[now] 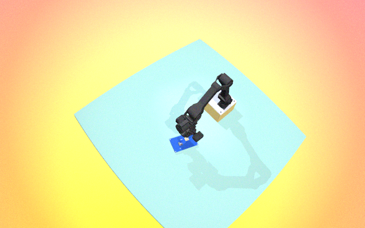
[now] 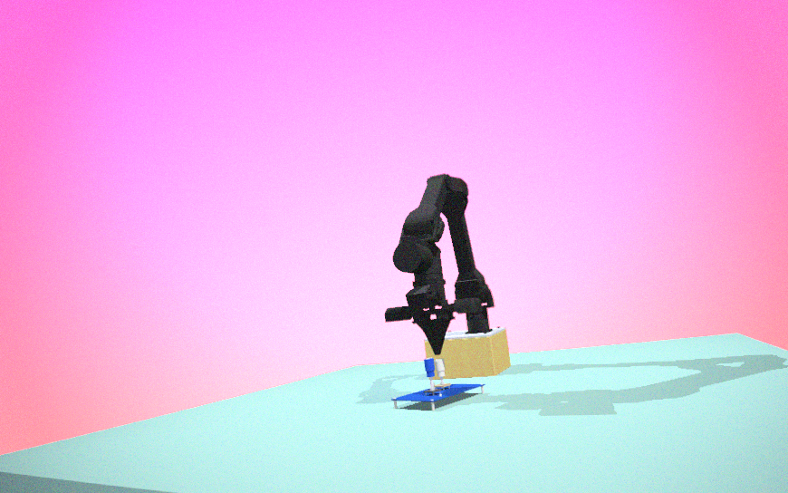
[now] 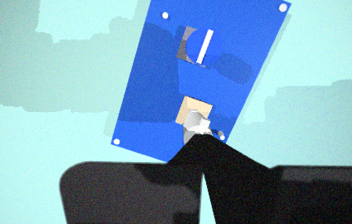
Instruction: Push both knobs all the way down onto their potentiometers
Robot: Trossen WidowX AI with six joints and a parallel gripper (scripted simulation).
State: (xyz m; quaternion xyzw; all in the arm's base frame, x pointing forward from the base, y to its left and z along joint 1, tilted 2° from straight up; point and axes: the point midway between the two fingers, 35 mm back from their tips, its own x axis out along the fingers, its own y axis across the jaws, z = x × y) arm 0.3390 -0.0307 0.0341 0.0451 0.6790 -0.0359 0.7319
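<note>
The blue circuit board (image 1: 175,147) (image 2: 408,398) (image 3: 158,137) stands on short legs. The blue knob (image 2: 428,367) (image 3: 217,46), with a white line on top, stands high on its shaft over the grey potentiometer (image 1: 180,143) (image 3: 181,50). The white knob (image 2: 440,367) (image 3: 194,119) stands high over the tan potentiometer (image 1: 186,139) (image 3: 204,105); bare shaft shows below both knobs in the exterior view. My gripper (image 2: 437,352) (image 3: 201,142) is shut and empty, pointing down. Its tips are just above the white knob and hide part of it in the wrist view; contact is not clear.
The arm's base stands on a tan block (image 1: 213,112) (image 2: 467,360) with a white top, behind the board. The blue knob stands close beside the white one. The arm's shadows fall across the pale table (image 1: 138,113) (image 2: 262,429) and the board.
</note>
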